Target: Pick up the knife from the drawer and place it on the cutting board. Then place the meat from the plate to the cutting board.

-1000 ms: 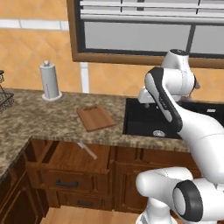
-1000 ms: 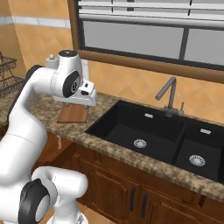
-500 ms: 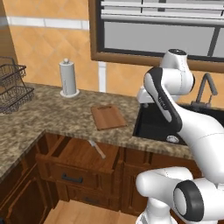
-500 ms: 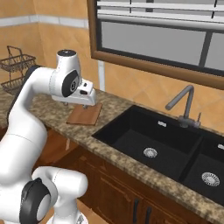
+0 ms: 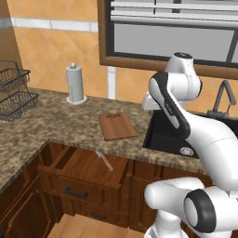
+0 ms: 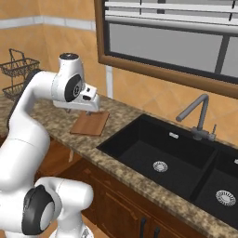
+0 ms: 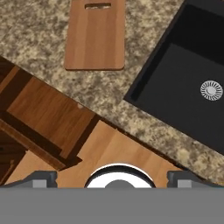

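Note:
The drawer (image 5: 79,163) stands pulled open below the counter, and the knife (image 5: 105,161) lies on its wooden bottom near the right side, tan handle toward the front. The cutting board (image 5: 117,126) rests flat on the granite counter just left of the sink. It also shows as the cutting board (image 6: 90,123) and, from above with its slot handle at the far end, the cutting board (image 7: 96,35). My gripper (image 7: 113,178) is open and empty, held high above the counter edge right of the drawer (image 7: 48,114). The meat and the plate are out of view.
A black double sink (image 6: 162,160) with a faucet (image 6: 197,114) lies right of the board. A paper towel roll (image 5: 75,84) and a wire dish rack (image 5: 14,93) stand at the back left of the counter. A window runs along the back wall.
The whole scene has slid rightward in both base views: the base has turned to the left. The arm keeps the same pose and the knife stays in the drawer.

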